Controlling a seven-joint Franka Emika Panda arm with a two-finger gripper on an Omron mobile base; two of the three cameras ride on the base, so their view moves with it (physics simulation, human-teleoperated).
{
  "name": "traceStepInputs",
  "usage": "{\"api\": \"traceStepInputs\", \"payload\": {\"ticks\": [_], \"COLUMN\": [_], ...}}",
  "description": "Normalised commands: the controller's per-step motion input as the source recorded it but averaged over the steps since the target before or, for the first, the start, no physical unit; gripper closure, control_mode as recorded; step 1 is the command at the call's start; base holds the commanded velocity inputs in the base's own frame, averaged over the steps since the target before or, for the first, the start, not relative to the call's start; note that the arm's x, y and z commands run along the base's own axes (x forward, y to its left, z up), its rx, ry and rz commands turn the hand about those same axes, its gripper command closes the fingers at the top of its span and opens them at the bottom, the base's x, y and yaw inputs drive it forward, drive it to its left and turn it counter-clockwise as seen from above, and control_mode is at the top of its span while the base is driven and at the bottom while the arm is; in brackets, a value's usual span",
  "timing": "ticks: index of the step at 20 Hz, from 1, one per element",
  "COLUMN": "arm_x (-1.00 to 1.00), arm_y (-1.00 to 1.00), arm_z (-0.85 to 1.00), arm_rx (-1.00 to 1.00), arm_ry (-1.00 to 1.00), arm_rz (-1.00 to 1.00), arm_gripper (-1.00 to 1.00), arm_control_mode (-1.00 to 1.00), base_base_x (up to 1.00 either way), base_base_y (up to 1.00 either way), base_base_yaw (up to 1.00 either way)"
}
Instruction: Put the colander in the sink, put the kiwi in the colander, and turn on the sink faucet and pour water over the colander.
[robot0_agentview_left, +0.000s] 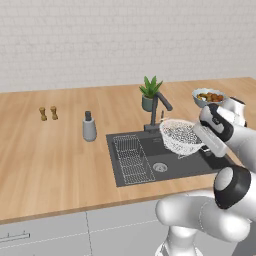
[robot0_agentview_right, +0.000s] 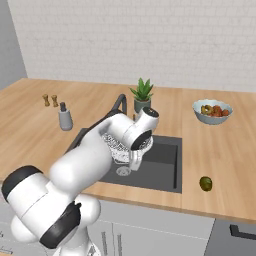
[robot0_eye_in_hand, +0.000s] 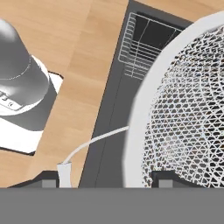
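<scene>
Since I'm mid-carry: colander (robot0_agentview_left: 180, 136) tilted, hanging above the sink (robot0_agentview_left: 125, 172).
Gripper (robot0_eye_in_hand: 108, 177): seems clamped on the colander's rim.
Basin: directly below; I lower straight.

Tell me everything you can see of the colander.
The colander is a wide, round white bowl of fine mesh with a solid white rim, looking like wire or perforated metal. It is tilted slightly, held in the air over the sink just in front of the faucet. The gripper clamps its rim, one finger inside the bowl and one outside. It looks empty, and nothing else seems to touch it.
</scene>
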Motion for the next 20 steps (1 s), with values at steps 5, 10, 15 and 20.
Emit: {"api": "traceStepInputs", "payload": {"ticks": [5, 10, 15, 20], "arm_x": [0.04, 0.00, 0.02, 0.19], "arm_y": [-0.01, 0.09, 0.18, 0.31], "arm_z": [-0.14, -0.35, -0.35, -0.33], "arm_rx": [0.00, -0.02, -0.01, -0.01], "arm_ry": [0.03, 0.12, 0.11, 0.04], "arm_rz": [0.09, 0.02, 0.00, 0.00], "arm_gripper": [1.00, 1.00, 1.00, 1.00], "arm_control_mode": [-1.00, -1.00, -1.00, -1.00], "base_base_x": [0.00, 0.00, 0.00, 0.00], "base_base_y": [0.00, 0.00, 0.00, 0.00], "base_base_yaw": [0.00, 0.00, 0.00, 0.00]}}
